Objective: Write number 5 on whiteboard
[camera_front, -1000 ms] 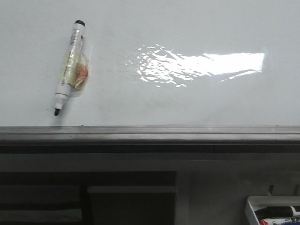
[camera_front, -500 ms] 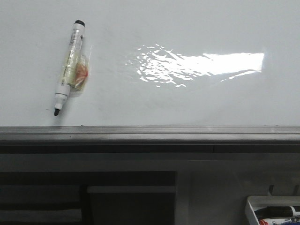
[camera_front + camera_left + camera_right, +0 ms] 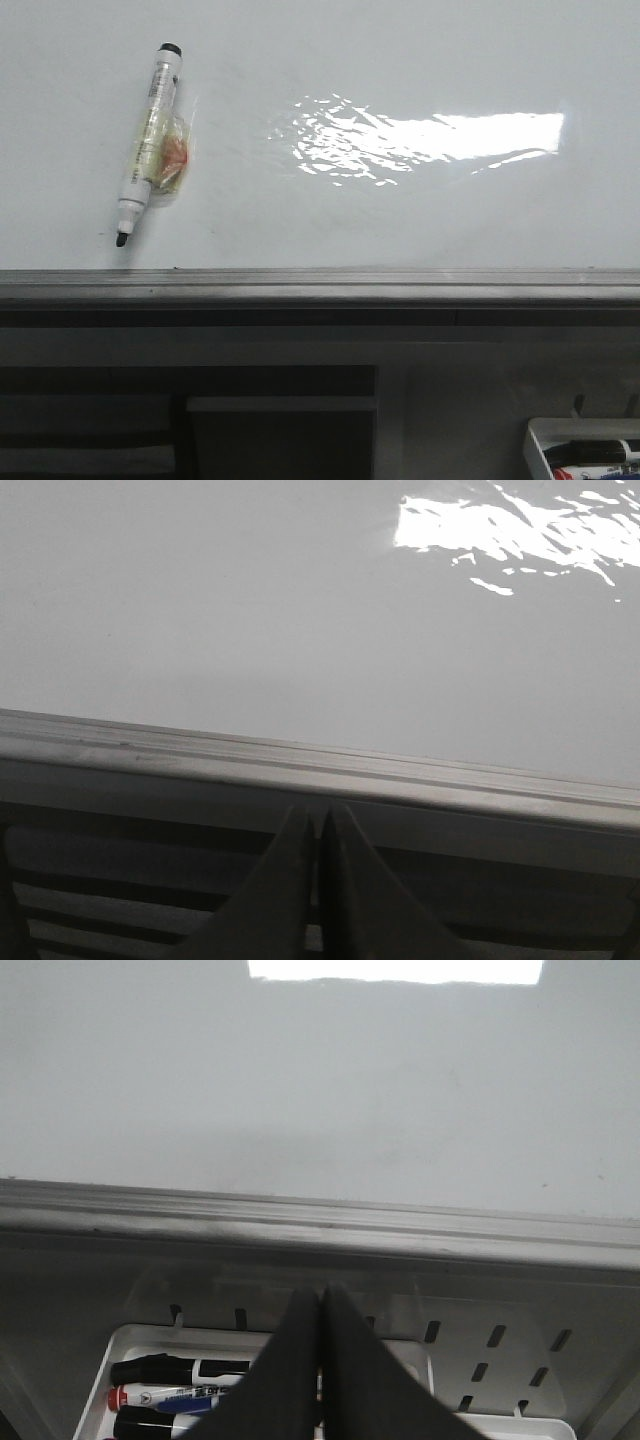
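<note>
The whiteboard (image 3: pixel 400 220) fills the upper front view, glossy white with a glare patch and a grey metal rim (image 3: pixel 320 285). No number 5 shows on it. A white marker (image 3: pixel 148 140) with a black tip lies uncapped on the board at the left, under a scrap of clear tape. My left gripper (image 3: pixel 318 815) is shut and empty below the rim. My right gripper (image 3: pixel 321 1295) is shut and empty over the marker tray. Neither gripper shows in the front view. The board also shows in the left wrist view (image 3: pixel 250 630) and right wrist view (image 3: pixel 320 1090).
A small white tray (image 3: pixel 585 450) with markers sits at the lower right; in the right wrist view it (image 3: pixel 120 1345) holds black, red and blue markers (image 3: pixel 170 1385). Dark shelving (image 3: pixel 180 420) lies below the rim.
</note>
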Motion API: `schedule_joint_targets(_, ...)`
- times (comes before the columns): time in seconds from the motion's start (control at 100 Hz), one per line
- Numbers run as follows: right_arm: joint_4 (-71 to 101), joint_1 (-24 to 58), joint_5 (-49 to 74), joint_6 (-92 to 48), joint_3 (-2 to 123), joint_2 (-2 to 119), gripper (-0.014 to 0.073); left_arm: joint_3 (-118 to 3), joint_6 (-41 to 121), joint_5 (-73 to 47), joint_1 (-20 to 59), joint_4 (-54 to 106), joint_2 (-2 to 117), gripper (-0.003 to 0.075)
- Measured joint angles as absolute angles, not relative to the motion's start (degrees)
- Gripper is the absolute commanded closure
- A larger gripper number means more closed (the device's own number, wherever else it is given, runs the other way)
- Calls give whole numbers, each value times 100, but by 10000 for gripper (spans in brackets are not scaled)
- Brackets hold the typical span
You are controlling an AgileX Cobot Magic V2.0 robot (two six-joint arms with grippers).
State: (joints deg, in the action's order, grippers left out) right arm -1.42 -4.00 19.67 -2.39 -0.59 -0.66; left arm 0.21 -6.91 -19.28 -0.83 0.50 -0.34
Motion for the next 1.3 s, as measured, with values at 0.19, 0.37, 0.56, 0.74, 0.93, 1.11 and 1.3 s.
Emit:
schedule_joint_targets(0.19,-142,-400,1967,-239,-59,-66,654,21,-691,-1928,-83,50,-34,741)
schedule_joint_targets(0.37,-142,-400,1967,-239,-59,-66,654,21,-691,-1928,-83,0,-34,741)
schedule_joint_targets(0.56,-142,-400,1967,-239,-59,-66,654,21,-691,-1928,-83,0,-34,741)
schedule_joint_targets(0.74,-101,-400,1767,-259,-82,-66,654,21,-691,-1603,-83,173,-34,741)
schedule_joint_targets(0.93,-88,-400,1089,-259,-94,-66,654,21,-701,-980,-83,501,-34,741)
schedule_joint_targets(1.11,-175,-400,602,-263,-94,-66,654,21,-701,-650,-83,541,-34,741)
schedule_joint_targets(1.3,-197,-400,384,-263,-94,-66,654,21,-701,-344,-83,529,-34,741)
